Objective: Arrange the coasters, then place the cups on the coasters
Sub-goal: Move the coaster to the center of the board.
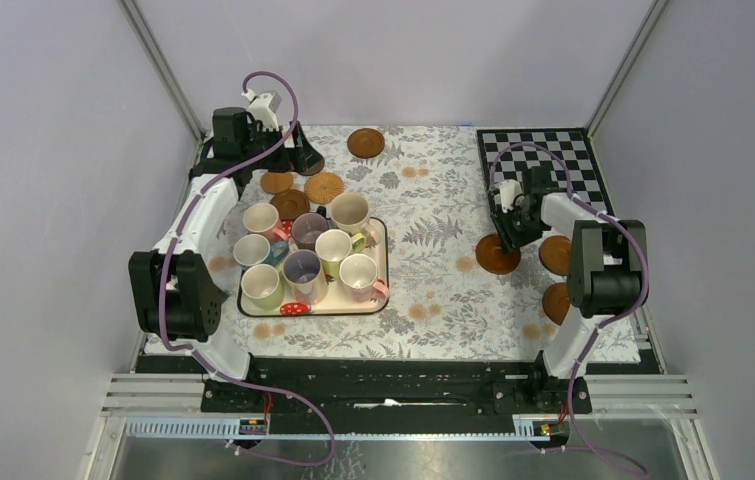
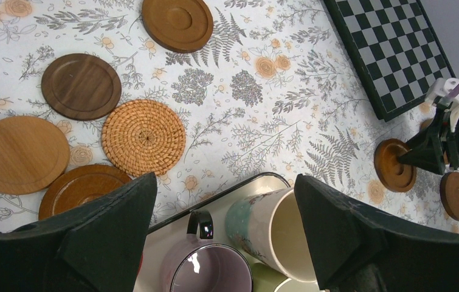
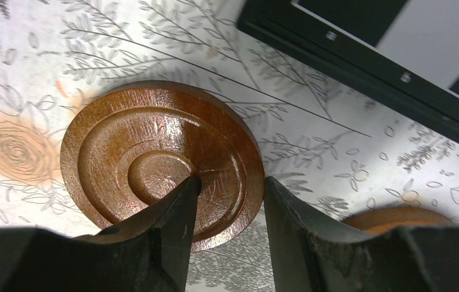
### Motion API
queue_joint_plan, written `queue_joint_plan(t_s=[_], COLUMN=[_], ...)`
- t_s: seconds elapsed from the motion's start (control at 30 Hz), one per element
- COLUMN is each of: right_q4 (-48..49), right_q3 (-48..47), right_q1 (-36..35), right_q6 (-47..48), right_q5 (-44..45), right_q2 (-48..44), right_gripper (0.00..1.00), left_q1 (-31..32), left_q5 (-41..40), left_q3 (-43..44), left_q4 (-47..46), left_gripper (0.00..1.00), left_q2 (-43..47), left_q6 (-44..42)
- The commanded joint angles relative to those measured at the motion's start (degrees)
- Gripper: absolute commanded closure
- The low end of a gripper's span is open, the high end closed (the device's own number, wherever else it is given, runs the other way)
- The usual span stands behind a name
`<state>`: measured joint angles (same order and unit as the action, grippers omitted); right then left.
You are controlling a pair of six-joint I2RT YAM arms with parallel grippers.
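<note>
Several cups (image 1: 309, 262) stand together on the strawberry-print tray (image 1: 385, 258) at the left. Brown coasters lie behind it, among them a woven one (image 2: 143, 137), a dark one (image 2: 81, 86) and a tan one (image 2: 19, 154). My left gripper (image 2: 225, 179) hangs open beyond the tray's far edge, over the coasters behind it. My right gripper (image 3: 231, 180) straddles the rim of a dark ringed coaster (image 3: 135, 140) that lies flat on the cloth. One finger rests on its centre, the other stands at its outer edge.
A black-and-white checkerboard mat (image 1: 553, 160) lies at the far right, close behind the right gripper (image 1: 509, 238). Two more coasters (image 1: 556, 253) (image 1: 556, 300) lie beside the right arm. One coaster (image 1: 365, 143) sits alone at the far edge. Walls enclose the flowered cloth.
</note>
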<state>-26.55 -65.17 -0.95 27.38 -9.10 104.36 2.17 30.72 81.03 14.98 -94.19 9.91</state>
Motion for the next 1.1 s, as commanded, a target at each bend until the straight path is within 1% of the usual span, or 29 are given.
queue_joint_plan(t_s=[0.0,0.23,0.4,0.53,0.67,0.83,0.97,1.07], right_q4=[-1.95,-2.75,-3.77,-4.65,-5.42,-5.67,-5.49,-4.81], right_q3=[0.74,0.05,-1.4,-4.47,-8.53,-11.98,-12.48,-11.74], right_q1=[2.66,4.45,4.47,4.38,4.37,4.29,4.04,4.0], right_q6=[3.17,4.11,3.78,2.21,0.3,-2.26,-3.47,-4.2], right_q5=[1.61,1.91,-0.12,-3.21,-6.11,-9.3,-10.49,-11.16], right_q2=[-1.42,-1.82,-3.59,-5.15,-6.07,-5.97,-5.74,-6.28], right_gripper=[0.51,0.5,0.4,0.33,0.31,0.29,0.29,0.28], left_q1=[-0.07,-0.06,-0.07,0.1,0.49,1.89,3.14,4.09], left_q5=[1.05,0.31,0.3,0.26,-0.57,-5.76,-8.14,-8.7], left_q3=[0.01,0.14,0.62,1.72,3.76,9.76,18.36,24.38], left_q4=[-1.97,-1.07,-0.86,-0.75,-0.71,0.4,3.54,3.66], left_gripper=[0.08,0.08,0.08,0.08,0.08,0.07,0.08,0.08], left_q2=[3.26,3.32,2.75,1.81,-0.04,-6.05,-15.0,-20.78], left_q6=[-1.65,-2.59,-2.71,-2.7,-3.01,-5.48,-6.1,-5.31])
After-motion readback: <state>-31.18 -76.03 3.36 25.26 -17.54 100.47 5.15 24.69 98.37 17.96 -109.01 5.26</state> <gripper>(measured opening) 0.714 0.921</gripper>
